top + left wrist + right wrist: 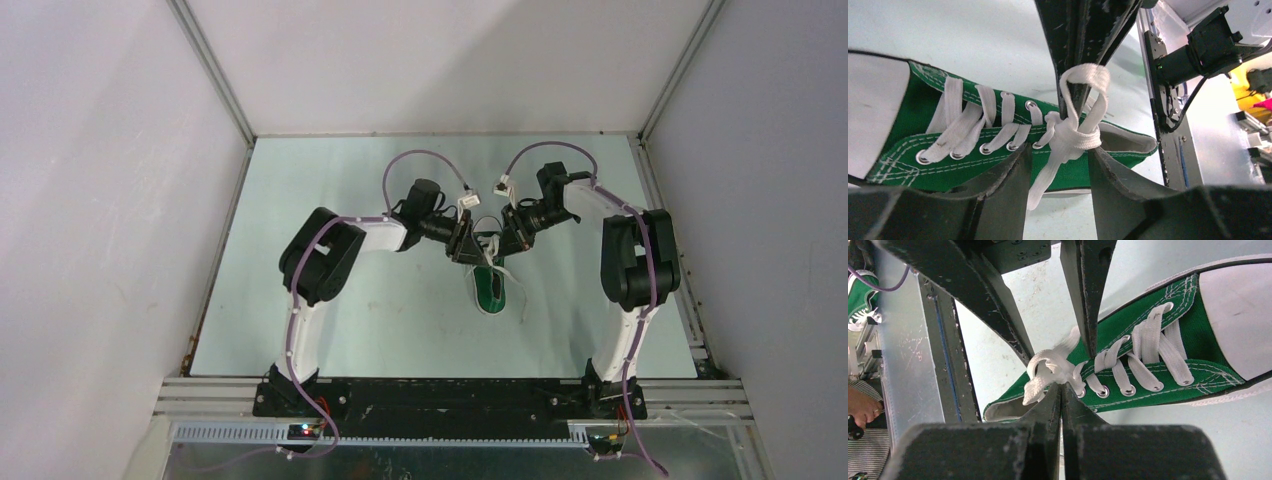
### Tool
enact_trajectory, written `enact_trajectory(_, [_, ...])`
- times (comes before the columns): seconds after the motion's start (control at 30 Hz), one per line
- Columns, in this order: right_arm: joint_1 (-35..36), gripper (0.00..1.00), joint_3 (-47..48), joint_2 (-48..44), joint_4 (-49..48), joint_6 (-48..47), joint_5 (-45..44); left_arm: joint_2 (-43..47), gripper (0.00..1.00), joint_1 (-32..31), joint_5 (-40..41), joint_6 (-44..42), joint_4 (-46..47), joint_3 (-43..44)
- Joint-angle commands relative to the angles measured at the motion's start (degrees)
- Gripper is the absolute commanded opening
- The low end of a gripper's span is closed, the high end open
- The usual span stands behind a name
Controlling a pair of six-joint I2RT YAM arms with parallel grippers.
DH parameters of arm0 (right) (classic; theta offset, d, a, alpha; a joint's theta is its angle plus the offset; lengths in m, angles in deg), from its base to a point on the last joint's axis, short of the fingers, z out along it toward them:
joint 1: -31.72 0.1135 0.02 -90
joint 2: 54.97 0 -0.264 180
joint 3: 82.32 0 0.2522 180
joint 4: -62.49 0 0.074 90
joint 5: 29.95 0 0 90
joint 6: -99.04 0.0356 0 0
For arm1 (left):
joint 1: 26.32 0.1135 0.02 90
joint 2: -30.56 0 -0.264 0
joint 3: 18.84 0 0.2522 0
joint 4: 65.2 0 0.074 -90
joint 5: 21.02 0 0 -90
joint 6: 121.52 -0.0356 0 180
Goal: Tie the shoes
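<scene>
The green sneaker (490,292) lies mid-table, toe away from the arm bases, and also shows in the left wrist view (908,110) and the right wrist view (1208,347). Its white laces meet in a knot (1070,134) at the top eyelets. My left gripper (467,247) is open, its fingers either side of the knot (1058,150), and a loose lace end (1040,182) hangs between them. My right gripper (512,235) is shut at the knot (1062,386), with a lace loop (1084,80) wrapped around its tips.
The pale mat (330,300) is boxed in by white walls with aluminium corner posts (215,80). A loose lace end (522,300) trails right of the shoe. The arm bases sit on a black rail (450,395) at the near edge.
</scene>
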Motion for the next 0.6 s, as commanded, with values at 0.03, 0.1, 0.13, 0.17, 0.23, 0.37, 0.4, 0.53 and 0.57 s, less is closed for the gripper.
enact_trajectory(0.03, [-0.23, 0.0, 2.12, 0.62, -0.64, 0.89, 0.16, 3.12, 0.53, 0.07, -2.86, -7.08, -5.63, 3.1])
enact_trajectory(0.1, [-0.23, 0.0, 2.08, 0.64, -0.65, 1.1, 0.14, 3.21, 0.57, 0.07, -3.07, -5.28, -4.31, 2.91])
enact_trajectory(0.13, [-0.24, 0.0, 2.12, 0.71, -0.67, 1.34, 0.09, 3.27, 0.58, 0.07, -3.33, -5.14, -4.08, 2.97])
enact_trajectory(0.17, [-0.3, 0.0, 2.15, 0.76, -0.7, 1.62, 0.09, 3.24, 0.59, 0.07, -3.47, -5.07, -4.06, 2.98])
enact_trajectory(0.23, [-0.29, 0.0, 2.13, 0.88, -0.8, 1.98, 0.12, 3.29, 0.59, 0.07, -3.96, -5.95, -4.88, 3.11])
enact_trajectory(0.37, [-0.27, 0.0, 2.1, 0.9, -0.9, 2.35, 0.03, 3.67, 0.6, -0.13, -4.52, -15.85, -15.63, 5.28])
enact_trajectory(0.4, [-0.29, 0.0, 2.14, 0.91, -0.9, 2.36, -0.02, 3.76, 0.6, -0.18, -4.41, -17.59, -19.78, 6.31])
enact_trajectory(0.53, [-0.22, 0.0, 2.09, 0.99, -0.91, 2.58, -0.06, 3.97, 0.61, -0.17, -4.01, -17.06, -18.76, 6.71])
enact_trajectory(0.57, [-0.24, 0.0, 2.08, 0.99, -0.95, 2.61, -0.04, 3.92, 0.62, -0.18, -3.61, -15.55, -17.06, 6.12])
